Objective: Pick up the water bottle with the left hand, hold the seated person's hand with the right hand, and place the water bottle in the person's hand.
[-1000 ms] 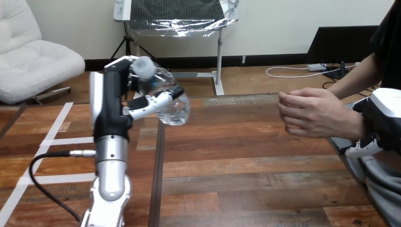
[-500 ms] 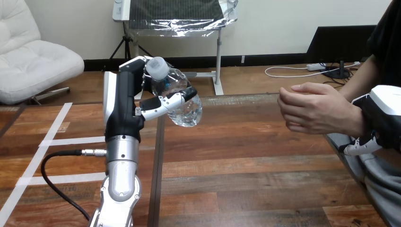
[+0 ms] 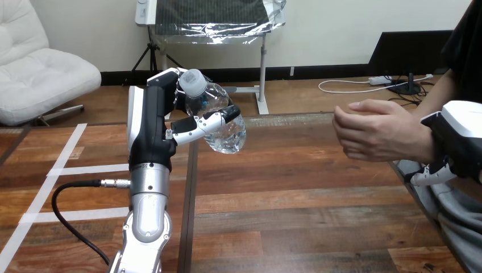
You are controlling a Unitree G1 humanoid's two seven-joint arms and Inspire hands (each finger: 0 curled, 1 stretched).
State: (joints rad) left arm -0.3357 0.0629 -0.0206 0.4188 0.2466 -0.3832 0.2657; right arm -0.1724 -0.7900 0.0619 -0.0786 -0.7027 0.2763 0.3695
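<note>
My left hand [image 3: 150, 122] clasps the water bottle [image 3: 220, 120], tilted, above the table [image 3: 295, 193] — my right hand [image 3: 461, 139] against the person's wrist [image 3: 425, 145], grip I cannot tell.

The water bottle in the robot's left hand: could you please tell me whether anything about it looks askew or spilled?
Only the tilt stands out: the water bottle leans in the left hand, cap high, base lower toward the person's hand. The cap is on and I see no spill on the table.

Clear white-capped water bottle [image 3: 223, 124], tilted, aloft at left, person's hand [image 3: 376, 132] loosely curled, raised at right
</note>
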